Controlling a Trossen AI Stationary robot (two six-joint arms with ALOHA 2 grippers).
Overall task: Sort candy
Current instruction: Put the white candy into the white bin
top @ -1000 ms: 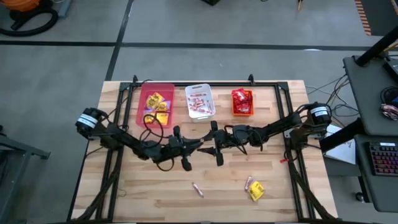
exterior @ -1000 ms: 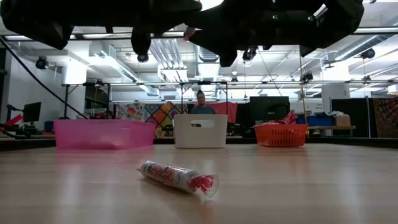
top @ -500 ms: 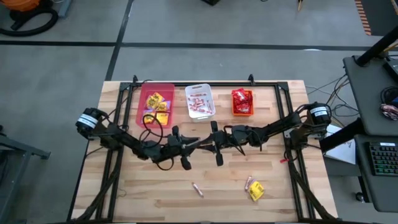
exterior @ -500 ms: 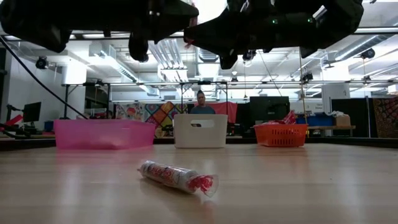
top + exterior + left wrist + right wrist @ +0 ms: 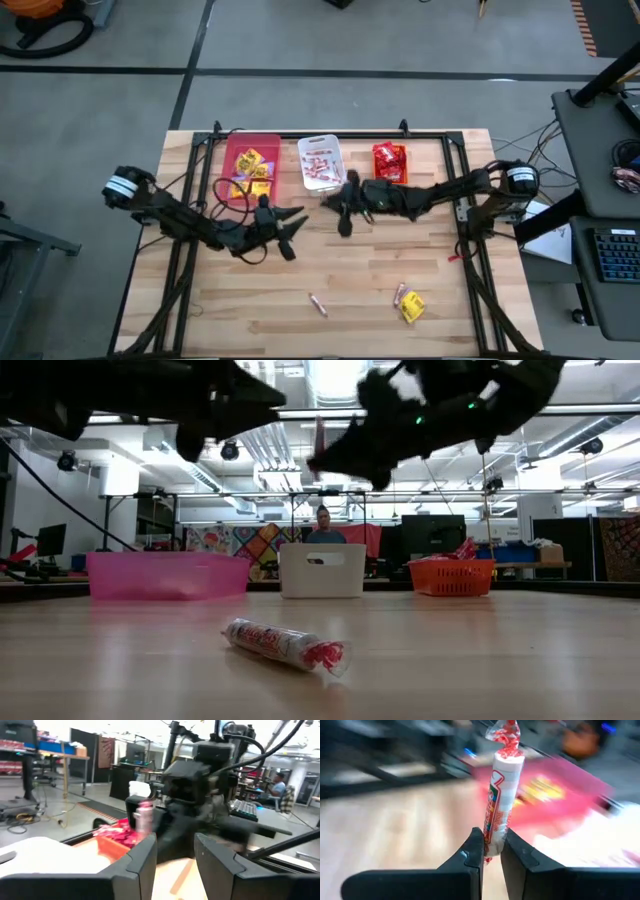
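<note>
My right gripper (image 5: 335, 203) hangs above the table just in front of the white bin (image 5: 321, 163), shut on a thin pinkish-red candy stick (image 5: 499, 795). The same stick (image 5: 145, 817) shows in the left wrist view. My left gripper (image 5: 298, 220) stands open with nothing between its fingers, a little to the left of the right one and nearer the table's middle. Another candy stick (image 5: 317, 304) lies flat on the table near the front edge. A yellow packet (image 5: 412, 308) and a small pink sweet (image 5: 400, 294) lie to its right. My right gripper pinches the stick near its lower end (image 5: 490, 842) between its two fingers. The fingers come roughly level from the table's right side and lie across the stick. The stick stands upright above the fingers, its twisted wrapper end (image 5: 505, 730) on top, lifted clear of the table.
Along the far edge stand a pink bin (image 5: 250, 168) with yellow packets, the white bin with sticks, and an orange bin (image 5: 389, 165) with red packets. A dark frame (image 5: 470, 215) runs around the table. Bare wood lies between the arms and the front edge.
The two grippers, which met over the middle of the table, have parted. My left gripper has drawn back toward the table's left edge without the stick. My right gripper has gone toward the far edge and the white bin, carrying the stick upright.
</note>
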